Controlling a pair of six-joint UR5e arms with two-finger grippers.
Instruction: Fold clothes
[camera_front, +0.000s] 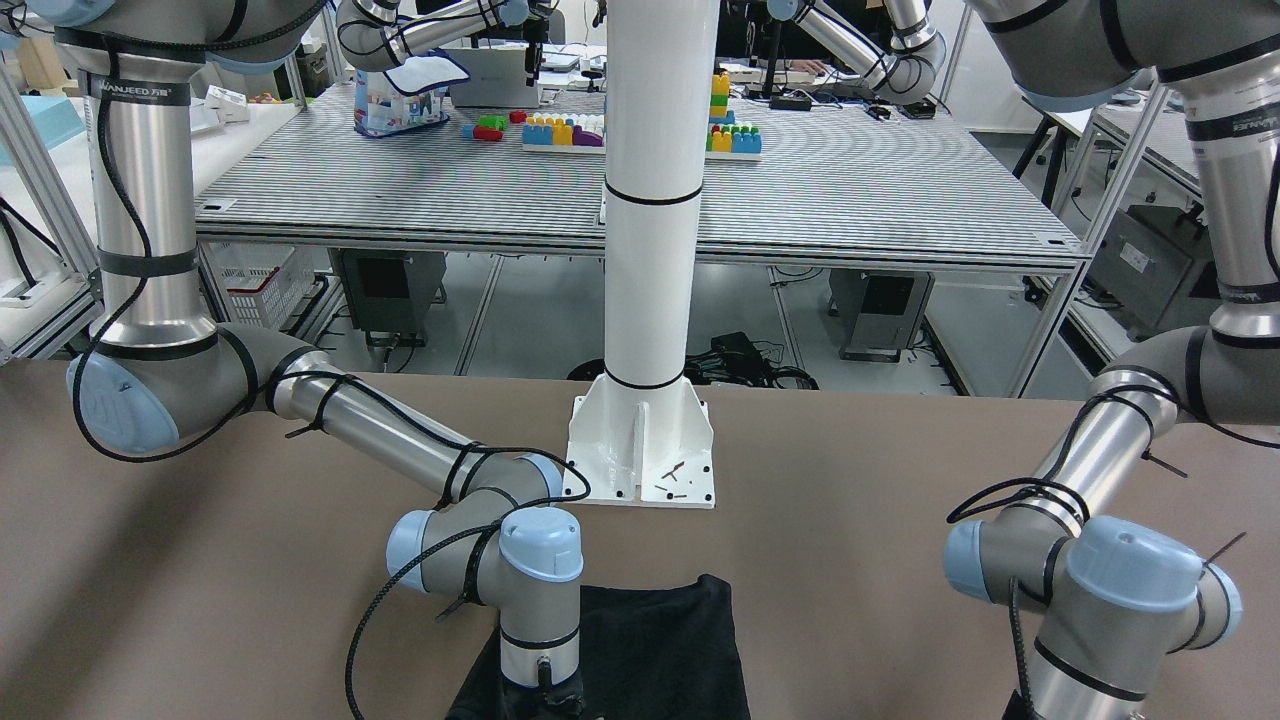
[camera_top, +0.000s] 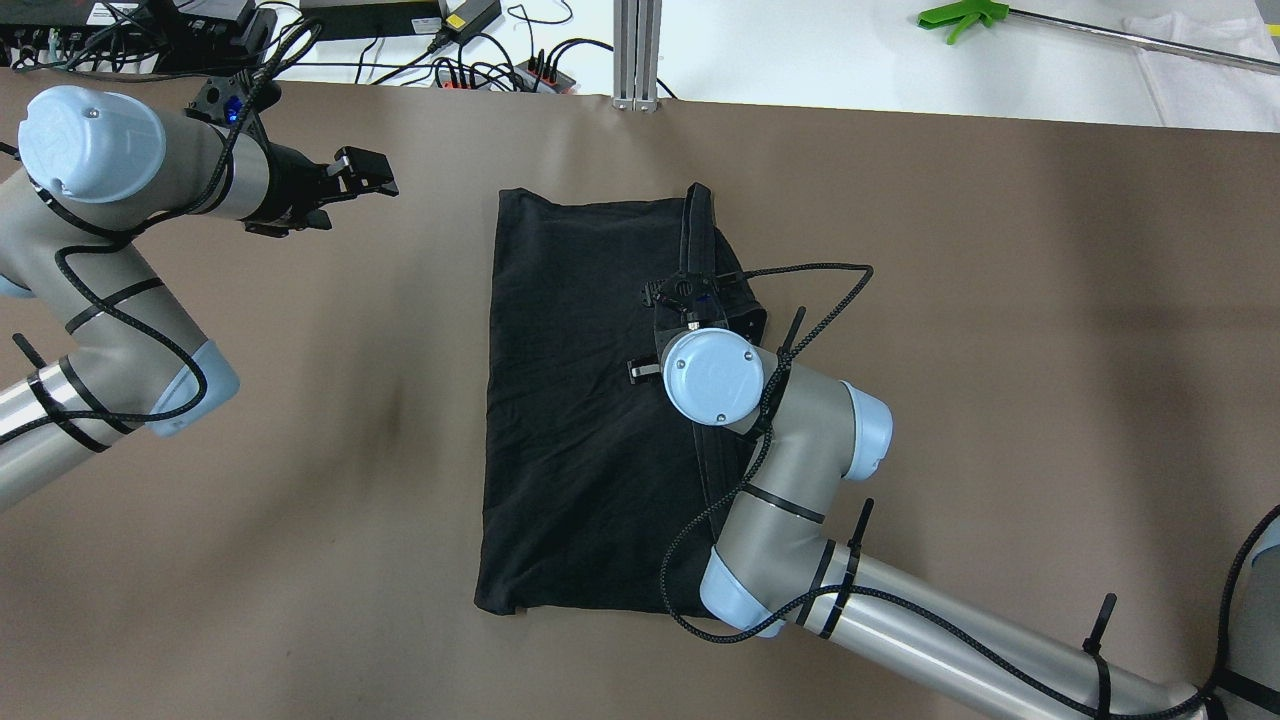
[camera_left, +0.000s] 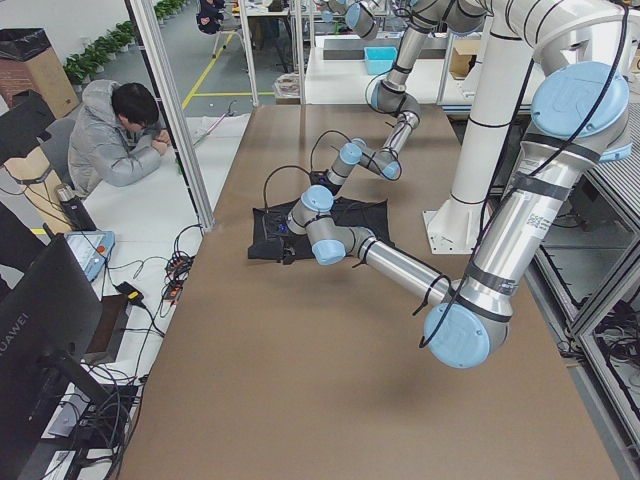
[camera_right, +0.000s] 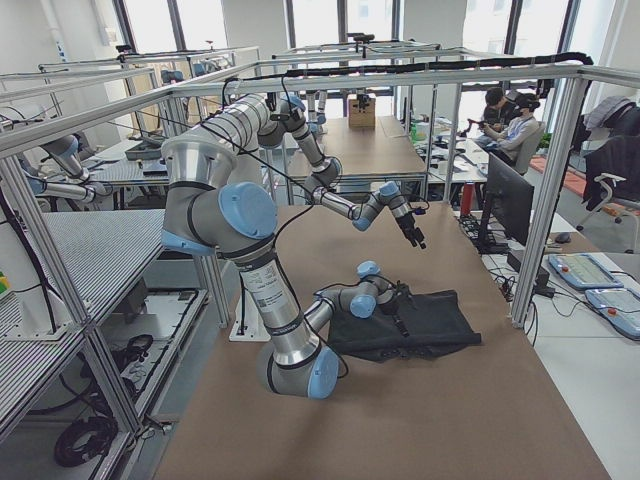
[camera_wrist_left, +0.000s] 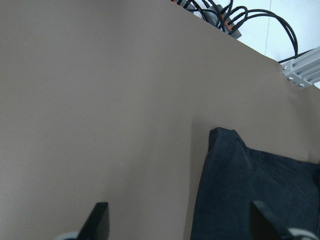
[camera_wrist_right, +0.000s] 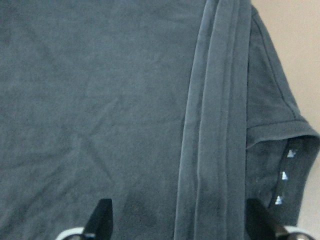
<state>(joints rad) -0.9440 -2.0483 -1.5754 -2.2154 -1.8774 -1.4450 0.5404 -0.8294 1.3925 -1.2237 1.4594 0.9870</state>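
We see black clothes (camera_top: 580, 420) flat on the brown tabletop (camera_top: 1000, 300), right tool (camera_wrist_right: 180, 227) spread wide over them, left tool (camera_top: 368, 175) wide, empty, off to the side.

clothes (camera_top: 580, 400) plain black, near navy; hem band (camera_wrist_right: 215, 125) paler grey-blue. desk (camera_top: 1000, 350) flat taupe brown. right arm (camera_top: 790, 500) silver-grey, caps (camera_top: 715, 375) pale blue, cable (camera_top: 810, 268) black. post (camera_front: 652, 200) white, thin black rings. left claw (camera_wrist_left: 180, 222), right claw (camera_wrist_right: 182, 222) black. tool handle (camera_top: 955, 15) green.

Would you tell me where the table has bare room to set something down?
Bare table lies between the black cloth and the left gripper, and right of the cloth. Crowded: the cloth's right edge, under the right gripper.
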